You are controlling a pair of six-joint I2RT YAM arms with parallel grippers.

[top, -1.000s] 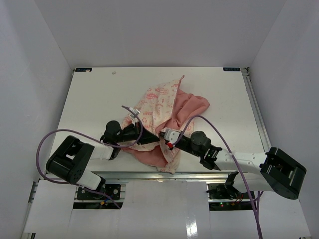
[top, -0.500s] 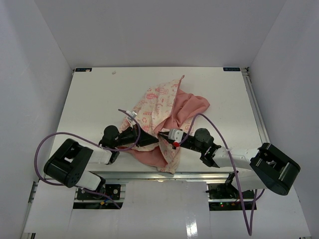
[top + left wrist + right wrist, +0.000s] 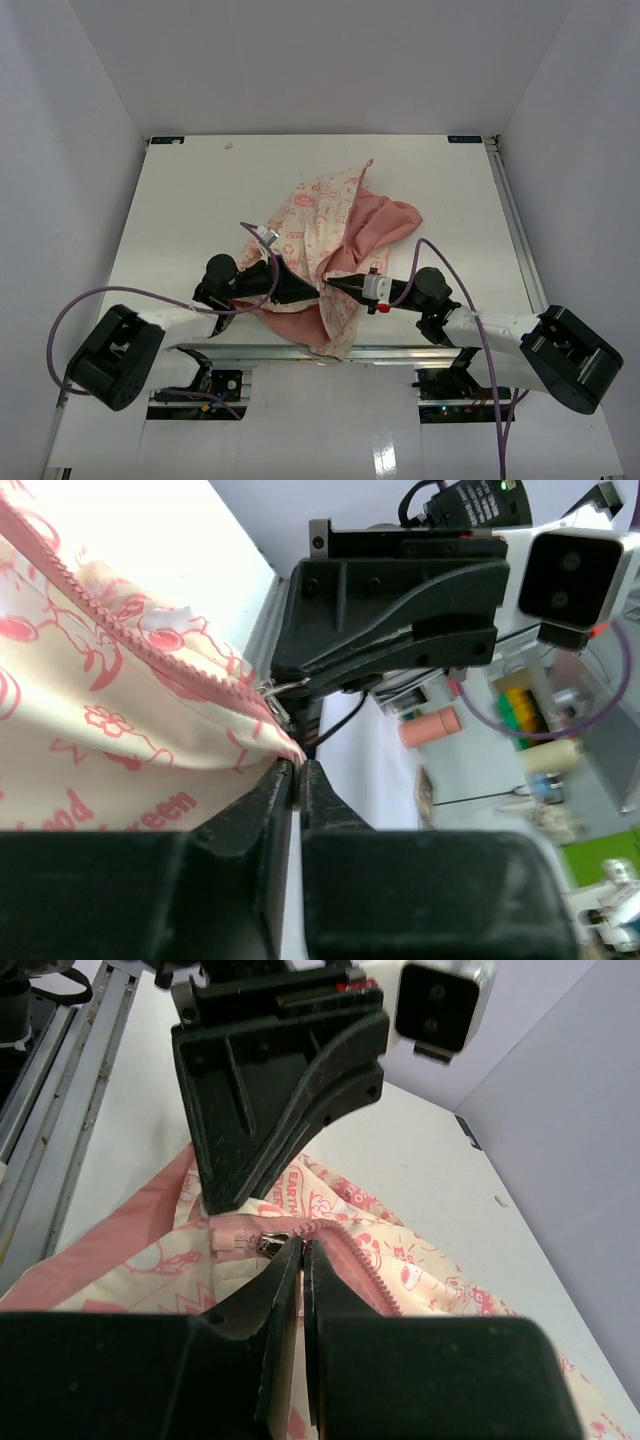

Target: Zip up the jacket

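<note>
Shifted since a second ago: right wrist drawn back to the right, both arms laid lower along the near edge, pink lining bunched narrower.

Just one jacket [image 3: 335, 225], rumpled in the middle of the table [image 3: 190, 190], cream printed side up, salmon lining spilling to the right, hem reaching the near edge. One pink zipper strip [image 3: 130, 630] down it, carrying one slider [image 3: 275, 695] (small, silvery metal).

Two grippers, meeting tip to tip at that near hem. For the left gripper [image 3: 303, 289]: fingers [image 3: 250, 820] pressed together, pinching the jacket's corner just below the end of the zipper strip. For the right gripper [image 3: 335, 283]: fingers all but closed as well, nipping the slider's pull tab [image 3: 290, 686].

Seen only from the left wrist: that pull tab running into the right gripper's tips, and the fabric corner caught between the near pair of fingers. Seen only from the right wrist: slider sitting just left of that camera's own fingertips, pink teeth curving away to the right, left gripper looming behind with its tips against the fabric. Seen only from above: whole spread of the garment, two arms stretched low along the table edge, two purple cables [image 3: 428, 240] looping off them, one per side.
</note>
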